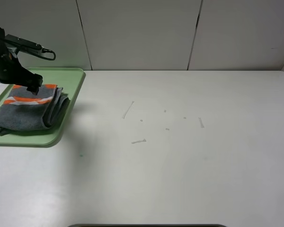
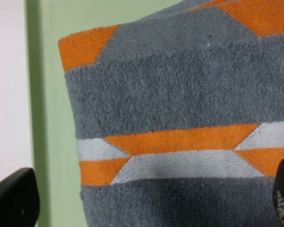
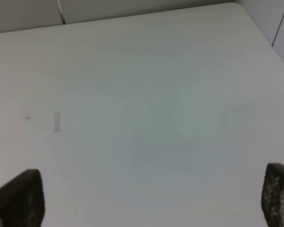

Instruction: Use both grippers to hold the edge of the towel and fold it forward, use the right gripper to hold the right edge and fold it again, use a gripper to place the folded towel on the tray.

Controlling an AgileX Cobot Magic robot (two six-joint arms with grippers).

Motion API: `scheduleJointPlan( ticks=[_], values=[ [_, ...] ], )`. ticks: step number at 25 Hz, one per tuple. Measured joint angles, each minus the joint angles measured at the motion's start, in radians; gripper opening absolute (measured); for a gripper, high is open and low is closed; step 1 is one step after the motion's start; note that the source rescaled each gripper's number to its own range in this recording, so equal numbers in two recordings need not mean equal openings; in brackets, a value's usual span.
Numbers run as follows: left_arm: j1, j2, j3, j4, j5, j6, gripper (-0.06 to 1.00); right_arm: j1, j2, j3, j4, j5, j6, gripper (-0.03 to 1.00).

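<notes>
Right hand (image 3: 151,198): seen only in its own wrist view, over bare bench (image 1: 180,156), with the two fingers spread wide apart and nothing between them.
Bench middle: nothing of the task is found there; only a few pale scraps (image 1: 139,141) are scattered on it.
Towel (image 1: 31,111): folded into a thick bundle, orange-and-white band uppermost, and laid inside the tray at the bench's far left corner.
Tray (image 1: 71,111): the towel is carried within its rim; a green margin is left bare at the far side.
Left hand (image 1: 32,88): held just over the far end of the towel, fingers (image 2: 12,198) apart, no cloth clamped.
Progress: both folds and the placing are judged done; only clearing the left arm away appears to be left.
</notes>
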Motion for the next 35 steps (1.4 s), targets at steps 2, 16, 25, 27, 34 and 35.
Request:
scheduleJointPlan(
  ticks=[2,16,25,27,34,35],
  values=[
    [-0.007,-0.015,0.001,0.000,0.000,0.001,1.00,0.000,0.000,0.000,0.000,0.000,0.000,1.00],
    [-0.081,-0.308,0.157,-0.073,-0.014,0.003,1.00,0.000,0.000,0.000,0.000,0.000,0.000,1.00],
    [-0.083,-0.615,0.373,-0.229,0.037,0.003,1.00,0.000,0.000,0.000,0.000,0.000,0.000,1.00],
    [-0.083,-0.682,0.418,-0.235,0.058,0.003,1.00,0.000,0.000,0.000,0.000,0.000,0.000,1.00],
    [-0.083,-0.910,0.497,-0.311,0.236,0.004,1.00,0.000,0.000,0.000,0.000,0.000,0.000,1.00],
    [-0.083,-0.940,0.497,-0.327,0.284,0.004,1.00,0.000,0.000,0.000,0.000,0.000,0.000,1.00]
  ],
)
